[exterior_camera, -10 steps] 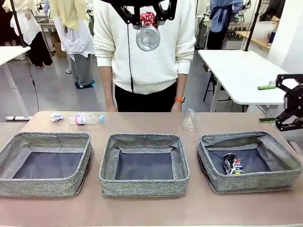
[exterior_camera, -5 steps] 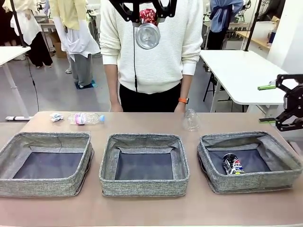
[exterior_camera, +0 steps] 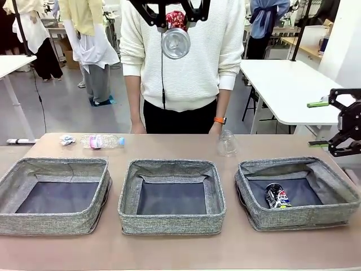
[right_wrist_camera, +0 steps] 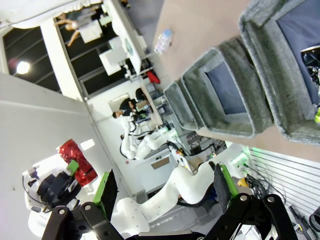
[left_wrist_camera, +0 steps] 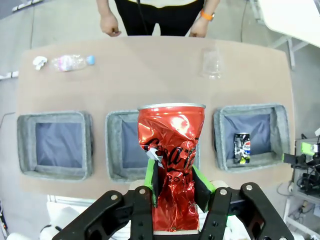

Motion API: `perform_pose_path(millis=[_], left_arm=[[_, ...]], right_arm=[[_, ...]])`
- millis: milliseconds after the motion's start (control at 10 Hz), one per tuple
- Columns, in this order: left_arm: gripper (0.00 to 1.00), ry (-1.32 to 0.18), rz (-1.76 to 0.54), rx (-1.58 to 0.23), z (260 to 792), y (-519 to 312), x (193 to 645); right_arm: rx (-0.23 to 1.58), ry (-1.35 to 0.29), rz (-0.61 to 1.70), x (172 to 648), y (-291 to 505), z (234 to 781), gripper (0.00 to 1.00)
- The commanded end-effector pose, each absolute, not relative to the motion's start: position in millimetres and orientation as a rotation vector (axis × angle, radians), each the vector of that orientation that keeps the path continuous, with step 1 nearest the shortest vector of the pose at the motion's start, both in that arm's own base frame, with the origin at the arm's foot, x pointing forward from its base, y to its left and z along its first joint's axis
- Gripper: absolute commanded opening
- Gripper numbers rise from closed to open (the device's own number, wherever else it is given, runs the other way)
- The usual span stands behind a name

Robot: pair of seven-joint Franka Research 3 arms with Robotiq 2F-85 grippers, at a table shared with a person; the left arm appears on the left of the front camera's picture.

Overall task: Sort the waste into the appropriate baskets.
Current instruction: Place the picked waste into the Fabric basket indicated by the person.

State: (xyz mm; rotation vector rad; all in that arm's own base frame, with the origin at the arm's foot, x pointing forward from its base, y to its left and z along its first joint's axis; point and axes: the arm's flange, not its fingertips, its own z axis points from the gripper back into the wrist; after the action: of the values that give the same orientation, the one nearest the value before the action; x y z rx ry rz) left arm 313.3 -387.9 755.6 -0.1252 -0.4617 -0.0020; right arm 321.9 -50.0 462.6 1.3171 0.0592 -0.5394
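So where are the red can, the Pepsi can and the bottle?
red can (left_wrist_camera: pixel 172 150): left wrist view, crumpled red side.
Pepsi can (exterior_camera: pixel 277 197): front view, its printed side.
bottle (exterior_camera: pixel 100 141): front view, its middle.

a brown table (exterior_camera: pixel 169 251) stretched across the foreground. a person in a white sweater (exterior_camera: pixel 186 73) and orange wristband (exterior_camera: pixel 217 119) stood at its far side; a white table (exterior_camera: pixel 287 84) stood behind.

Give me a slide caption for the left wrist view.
Left end effector holds a crushed red can above three grey baskets, a Pepsi can lying in one.
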Motion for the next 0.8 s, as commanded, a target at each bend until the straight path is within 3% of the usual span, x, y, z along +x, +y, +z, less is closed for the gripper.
perform_pose_path(millis=[0, 700], left_arm=[[0.28, -0.472, -0.005, -0.136, 750.4, -379.5, 309.4], [0.28, -0.472, -0.005, -0.136, 750.4, -379.5, 309.4]], right_arm=[[1.341, 0.061, -0.55, 322.5, -47.5, 466.7, 1.0], [1.341, 0.061, -0.55, 322.5, -47.5, 466.7, 1.0]])
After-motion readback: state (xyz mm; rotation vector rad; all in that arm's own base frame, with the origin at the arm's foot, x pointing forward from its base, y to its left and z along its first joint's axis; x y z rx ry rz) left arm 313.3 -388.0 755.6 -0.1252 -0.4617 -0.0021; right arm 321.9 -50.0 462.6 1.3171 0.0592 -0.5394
